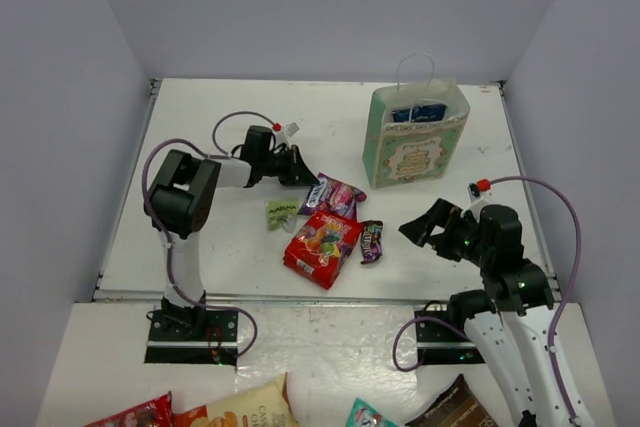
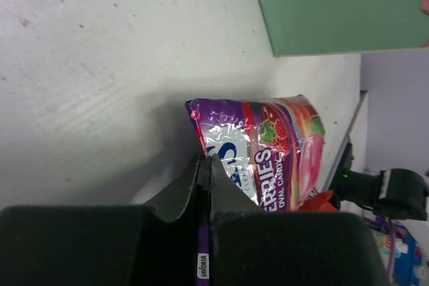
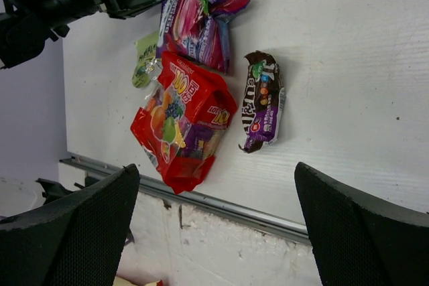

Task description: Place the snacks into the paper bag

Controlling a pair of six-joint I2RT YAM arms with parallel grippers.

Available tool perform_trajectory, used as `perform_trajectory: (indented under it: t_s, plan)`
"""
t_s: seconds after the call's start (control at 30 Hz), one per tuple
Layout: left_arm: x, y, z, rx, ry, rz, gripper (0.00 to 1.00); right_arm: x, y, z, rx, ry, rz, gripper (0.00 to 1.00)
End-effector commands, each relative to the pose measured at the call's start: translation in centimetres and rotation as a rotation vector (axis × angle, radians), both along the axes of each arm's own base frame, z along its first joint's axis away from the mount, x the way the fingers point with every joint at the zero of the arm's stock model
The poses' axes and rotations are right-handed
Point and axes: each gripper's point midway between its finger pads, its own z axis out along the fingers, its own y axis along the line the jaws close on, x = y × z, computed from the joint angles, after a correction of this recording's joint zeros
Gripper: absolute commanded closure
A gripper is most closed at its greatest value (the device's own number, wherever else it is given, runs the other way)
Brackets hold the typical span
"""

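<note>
Left tool (image 2: 206,165): fingers together, clamped on the thin edge seam of the crinkly purple candy pack (image 2: 265,159). The pack lies flat on the white counter (image 1: 210,237), well short of the bag. Right tool (image 1: 420,222): fingers wide apart, nothing in them, hovering near the dark brown candy packet (image 3: 263,102).

Risks:
- The pinch is on the seam only, w/ most of the pack sticking out past the fingertips. The wrapper looks slick, so it'll prob. slip or peel out on the lift.
- The pack's far end touches or overlaps the red candy bag (image 3: 182,118); can't tell which. A slanted lift could drag that bag along, and maybe the tiny green packet (image 1: 282,212) just beside it.
- The mint-green paper gift bag w/ cream panel (image 1: 415,147) stands upright at back right, light and unsupported. A dangling pack swung against its rim could tip it or shove it back.
- The blue chip bag (image 1: 418,112) already sits in the opening, so there's less room and the pack may hang up on the rim.
- The right arm is parked close to the bag, so the two arms could crowd each other on the approach.

Count:
- Paper bag: 1.
- Snacks in bag: 1 visible (blue); anything deeper is hidden.
- Snacks on counter: 4 (purple, red, green, brown).
- Tools: 2; 1 gripping, 1 free.
</note>
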Motion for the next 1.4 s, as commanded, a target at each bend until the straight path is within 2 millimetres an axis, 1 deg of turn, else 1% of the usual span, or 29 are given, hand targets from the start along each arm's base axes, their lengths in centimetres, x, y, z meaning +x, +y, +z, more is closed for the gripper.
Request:
perform_trajectory:
  t_s: [0.0, 0.07, 0.13, 0.17, 0.23, 0.37, 0.47, 0.53, 0.6, 0.63, 0.7, 0.73, 0.83, 0.87, 0.9, 0.93, 0.97, 1.0, 1.03, 1.07, 1.1, 1.13, 1.17, 1.27, 1.3, 1.37]
  plan:
    - [-0.6, -0.3, 5.7, -0.133, -0.051, -0.033, 1.0, 0.3, 0.7, 0.9, 0.039, -0.03, 0.023, 0.03]
    - [-0.6, -0.1, 8.0, -0.201, -0.073, -0.034, 1.0, 0.2, 0.7, 1.0, 0.039, -0.03, 0.023, 0.03]
    - [-0.8, -0.2, 9.6, -0.25, -0.08, -0.048, 1.0, 0.1, 0.6, 1.0, 0.038, -0.029, 0.024, 0.03]
    - [-0.6, -0.3, 11.4, -0.289, -0.103, -0.049, 1.0, 0.1, 0.6, 1.0, 0.036, -0.033, 0.023, 0.03]
    - [-0.8, -0.4, 13.5, -0.338, -0.105, -0.06, 1.0, 0.1, 0.6, 0.8, 0.034, -0.031, 0.024, 0.03]
    - [-0.9, -0.7, 17.3, -0.4, -0.155, -0.077, 1.0, 0.1, 0.6, 0.0, 0.032, -0.016, 0.024, 0.03]
    - [-1.1, -0.8, 20.3, -0.435, -0.194, -0.089, 1.0, 0.1, 0.7, 0.1, 0.037, -0.021, 0.025, 0.03]
    - [-1.0, -0.8, 23.0, -0.462, -0.244, -0.098, 1.0, 0.2, 0.7, 0.3, 0.041, -0.028, 0.024, 0.03]
    - [-1.1, -0.9, 25.3, -0.488, -0.291, -0.112, 1.0, 0.2, 0.7, 0.3, 0.042, -0.026, 0.026, 0.03]
    - [-0.9, -1.0, 27.1, -0.509, -0.32, -0.121, 1.0, 0.2, 0.8, 0.4, 0.044, -0.027, 0.029, 0.03]
    - [-0.7, -1.1, 28.8, -0.525, -0.35, -0.128, 1.0, 0.2, 0.8, 0.5, 0.044, -0.027, 0.029, 0.03]
    - [-0.5, -1.1, 30.3, -0.538, -0.372, -0.133, 1.0, 0.2, 0.8, 0.5, 0.045, -0.028, 0.03, 0.03]
    - [-0.1, -1.4, 31.9, -0.56, -0.377, -0.138, 1.0, 0.2, 0.8, 0.6, 0.046, -0.031, 0.03, 0.03]
    - [0.1, -1.4, 33.2, -0.572, -0.403, -0.142, 1.0, 0.2, 0.8, 0.8, 0.046, -0.034, 0.029, 0.03]
    - [0.4, -1.5, 33.5, -0.579, -0.401, -0.142, 1.0, 0.2, 0.8, 0.7, 0.045, -0.034, 0.031, 0.03]
    - [0.5, -1.6, 34.3, -0.596, -0.4, -0.144, 1.0, 0.2, 0.8, 0.8, 0.045, -0.035, 0.029, 0.03]
    - [0.6, -1.7, 35.9, -0.613, -0.433, -0.154, 1.0, 0.2, 0.8, 0.8, 0.045, -0.037, 0.031, 0.03]
    - [1.0, -1.9, 36.2, -0.621, -0.433, -0.155, 1.0, 0.2, 0.8, 0.8, 0.045, -0.035, 0.029, 0.03]
    - [1.0, -1.9, 37.2, -0.639, -0.442, -0.156, 1.0, 0.2, 0.8, 0.8, 0.045, -0.035, 0.031, 0.03]
    - [1.1, -1.9, 39.0, -0.655, -0.482, -0.165, 1.0, 0.2, 0.8, 0.8, 0.045, -0.037, 0.031, 0.03]
    - [1.5, -2.1, 39.4, -0.663, -0.478, -0.165, 1.0, 0.2, 0.8, 0.8, 0.044, -0.035, 0.03, 0.03]
    - [1.6, -2.1, 40.1, -0.67, -0.493, -0.168, 1.0, 0.2, 0.8, 0.8, 0.045, -0.037, 0.03, 0.03]
    - [1.5, -2.1, 41.9, -0.682, -0.539, -0.181, 1.0, 0.2, 0.8, 0.8, 0.044, -0.036, 0.032, 0.03]
    - [1.9, -2.2, 43.6, -0.698, -0.567, -0.183, 1.0, 0.1, 0.7, 0.8, 0.042, -0.036, 0.029, 0.03]
    - [2.0, -2.2, 44.8, -0.709, -0.585, -0.189, 1.0, 0.1, 0.7, 0.7, 0.04, -0.036, 0.029, 0.03]
    - [2.1, -2.4, 45.9, -0.722, -0.601, -0.191, 1.0, 0.2, 0.7, 0.6, 0.041, -0.034, 0.03, 0.03]
